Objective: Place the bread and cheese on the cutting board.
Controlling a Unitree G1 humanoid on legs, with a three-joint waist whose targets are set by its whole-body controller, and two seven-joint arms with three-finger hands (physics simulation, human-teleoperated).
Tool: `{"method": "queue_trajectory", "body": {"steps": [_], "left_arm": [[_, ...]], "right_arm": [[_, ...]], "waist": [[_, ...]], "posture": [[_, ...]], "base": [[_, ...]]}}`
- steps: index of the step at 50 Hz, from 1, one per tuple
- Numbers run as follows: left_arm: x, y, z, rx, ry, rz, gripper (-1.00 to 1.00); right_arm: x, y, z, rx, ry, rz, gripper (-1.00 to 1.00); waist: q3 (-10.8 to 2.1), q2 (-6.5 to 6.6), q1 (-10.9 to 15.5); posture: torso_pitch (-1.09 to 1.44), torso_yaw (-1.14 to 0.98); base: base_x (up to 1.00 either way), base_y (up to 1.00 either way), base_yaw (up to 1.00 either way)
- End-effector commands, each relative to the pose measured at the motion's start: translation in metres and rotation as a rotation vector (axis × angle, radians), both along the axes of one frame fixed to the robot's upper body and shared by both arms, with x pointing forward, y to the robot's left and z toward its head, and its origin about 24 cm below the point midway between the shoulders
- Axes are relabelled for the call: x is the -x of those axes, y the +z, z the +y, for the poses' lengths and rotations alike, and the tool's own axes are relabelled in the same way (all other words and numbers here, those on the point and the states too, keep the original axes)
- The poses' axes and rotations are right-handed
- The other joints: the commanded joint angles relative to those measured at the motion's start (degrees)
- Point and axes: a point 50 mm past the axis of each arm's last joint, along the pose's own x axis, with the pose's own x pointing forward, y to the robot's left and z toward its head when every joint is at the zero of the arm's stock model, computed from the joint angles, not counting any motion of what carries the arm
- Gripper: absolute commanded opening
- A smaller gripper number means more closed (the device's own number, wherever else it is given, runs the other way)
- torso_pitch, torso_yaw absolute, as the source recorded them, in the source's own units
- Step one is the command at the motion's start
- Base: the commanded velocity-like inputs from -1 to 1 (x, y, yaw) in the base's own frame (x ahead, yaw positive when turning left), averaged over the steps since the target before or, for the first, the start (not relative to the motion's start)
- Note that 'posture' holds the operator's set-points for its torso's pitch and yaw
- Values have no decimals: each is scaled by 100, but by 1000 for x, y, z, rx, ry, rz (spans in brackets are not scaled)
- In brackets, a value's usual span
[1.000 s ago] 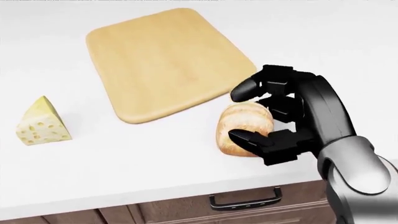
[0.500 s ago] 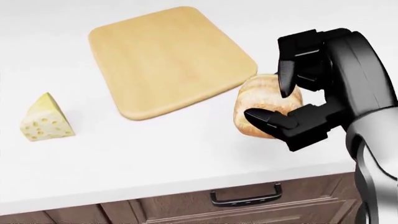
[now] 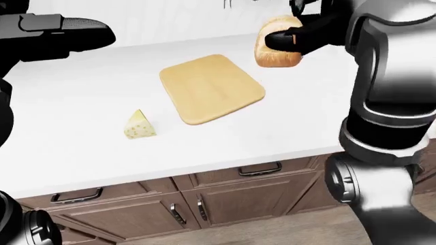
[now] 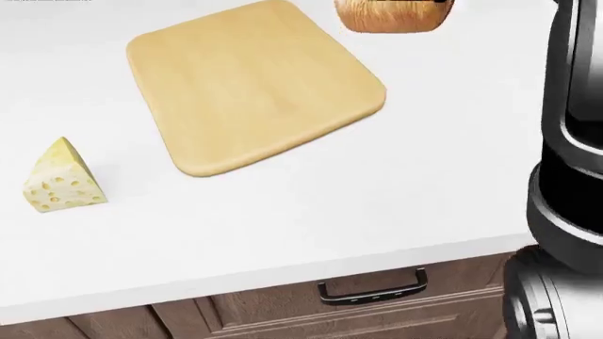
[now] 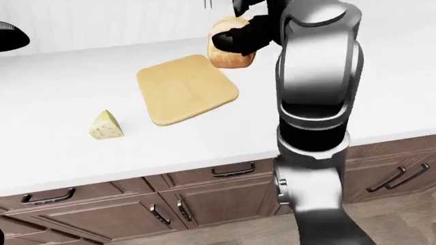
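The right hand (image 3: 300, 35) is gripping the bread (image 3: 276, 43) with its dark fingers wrapped round the loaf, holding it in the air above the counter (image 3: 82, 112), up beyond the board's far right corner in the left-eye view. The board (image 4: 249, 88) is lying flat on the white counter, bare on top, sitting slightly askew to the counter's near edge. The cheese (image 4: 59, 178) is resting on the counter to the board's left, apart from it and nearer the counter's near edge. The left hand (image 3: 58, 30) is showing at the top left of the left-eye view, hanging over the counter's far left; its fingers cannot be made out. Brown wooden drawers with dark handles (image 4: 372, 291) are running beneath the counter's near edge. A pale wall is standing behind the counter.
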Motion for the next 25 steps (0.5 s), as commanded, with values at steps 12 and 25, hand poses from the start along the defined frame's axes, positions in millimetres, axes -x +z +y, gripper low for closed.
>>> {"method": "queue_trajectory", "body": {"steps": [12, 25], "left_arm": [[10, 13, 8, 18, 21, -76, 100], [8, 13, 8, 14, 22, -72, 100]], "right_arm": [[-58, 52, 54, 77, 89, -118, -100], [-87, 29, 79, 136, 53, -145, -100]], "waist": [[-184, 171, -95], [-170, 259, -170]], "posture": [[0, 0], [0, 0]], "base": [[0, 0, 0], [0, 0, 0]]}}
